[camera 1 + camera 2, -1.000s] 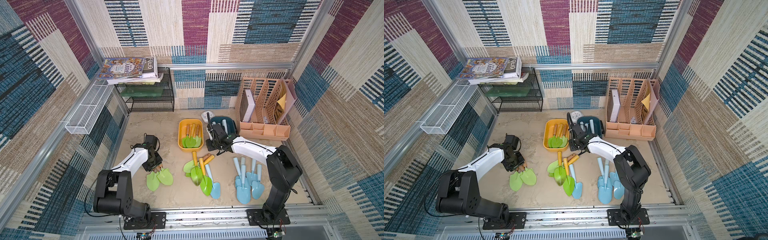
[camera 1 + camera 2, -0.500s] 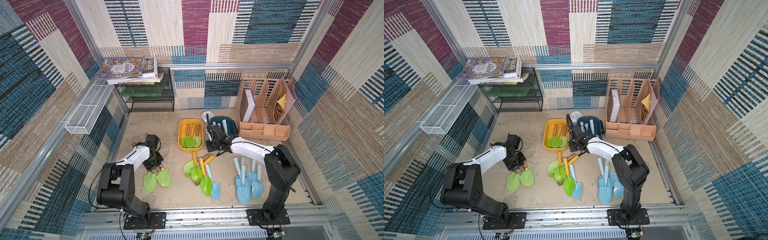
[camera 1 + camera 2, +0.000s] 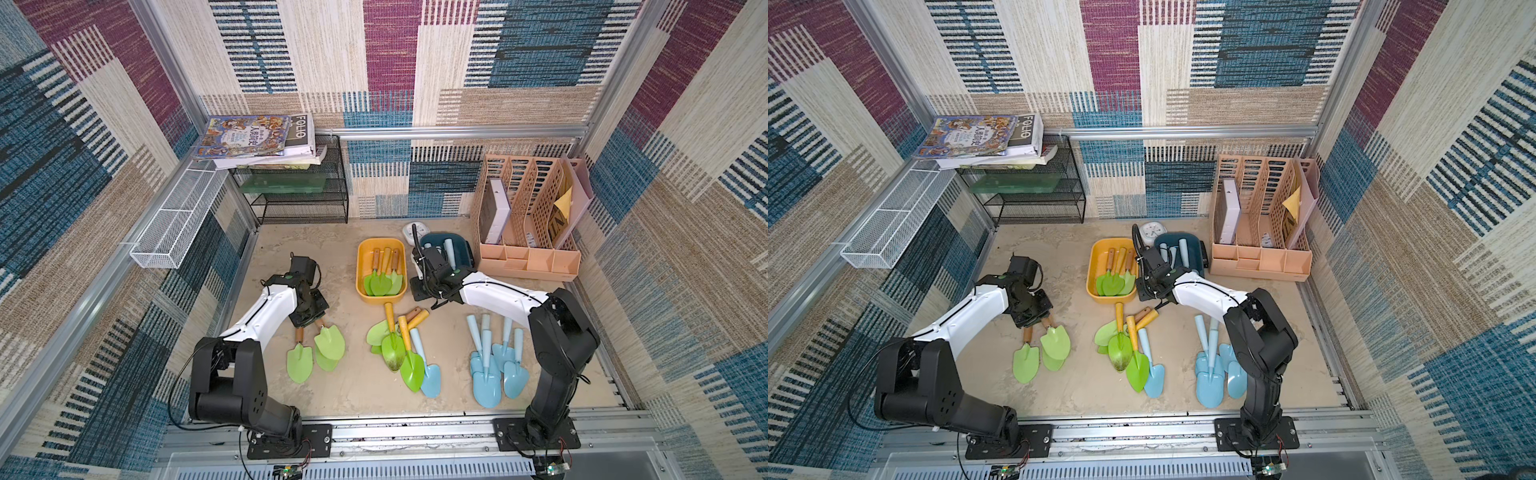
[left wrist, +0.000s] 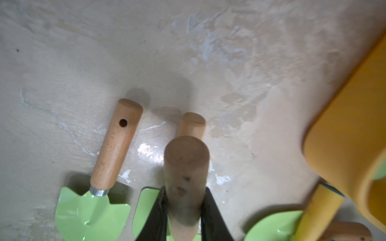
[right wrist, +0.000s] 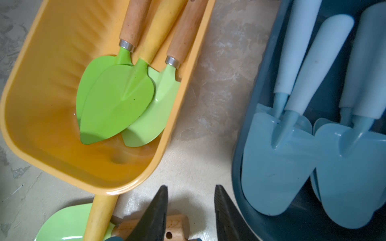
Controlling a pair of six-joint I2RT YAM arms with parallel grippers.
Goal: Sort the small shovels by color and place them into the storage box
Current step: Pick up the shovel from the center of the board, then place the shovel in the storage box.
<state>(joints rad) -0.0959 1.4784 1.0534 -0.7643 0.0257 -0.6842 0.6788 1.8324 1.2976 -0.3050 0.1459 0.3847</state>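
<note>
My left gripper [image 4: 184, 191] is shut on the brown wooden handle [image 4: 186, 164] of a green shovel [image 3: 330, 341], at the left of the floor in both top views. Two more green shovels [image 3: 300, 362] lie beside it. The yellow storage box [image 3: 360, 266] holds three green shovels [image 5: 117, 102]. The dark blue box [image 5: 237, 158] holds light blue shovels [image 5: 275, 158]. My right gripper [image 5: 191, 187] stands open over the bare floor between the two boxes, with a wooden handle [image 5: 175, 227] under it. Loose green shovels [image 3: 392, 347] and blue shovels [image 3: 486, 376] lie nearer the front.
A pink desk organiser [image 3: 528, 216] stands at the back right. A black wire rack [image 3: 299, 199] with books on it is at the back left, with a white wire basket [image 3: 178, 220] on the left wall. A small white clock [image 3: 411, 229] sits behind the boxes.
My left gripper has closed on the wooden handle of the green shovel and shifted slightly. The right arm has hardly moved.
</note>
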